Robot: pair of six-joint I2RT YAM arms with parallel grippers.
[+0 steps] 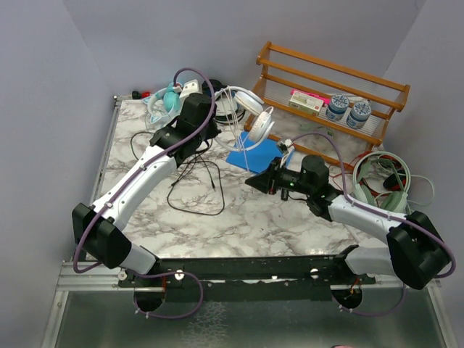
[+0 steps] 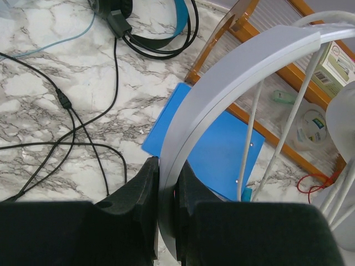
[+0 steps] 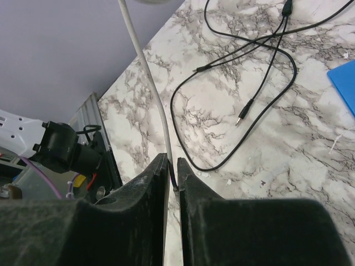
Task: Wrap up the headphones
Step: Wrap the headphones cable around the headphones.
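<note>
Left claw [image 2: 168, 188] is clamped on the band of the white headphones [image 2: 233, 72] above the table [image 2: 44, 83]; right claw [image 3: 172, 173] is partly open around their white cable [image 3: 148, 77].

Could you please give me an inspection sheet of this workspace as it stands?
Surface: marble table, a few white specks.
Job's things: white headphones held up off the table; black headphones and teal headphones lie at the back.
Clutter: blue pad; wooden rack holding jars.
Grippers: left gripper shut on the white headphones; right gripper partly open around the white cable.
Cables: black cable loose on the table.
Surroundings: grey walls.
</note>
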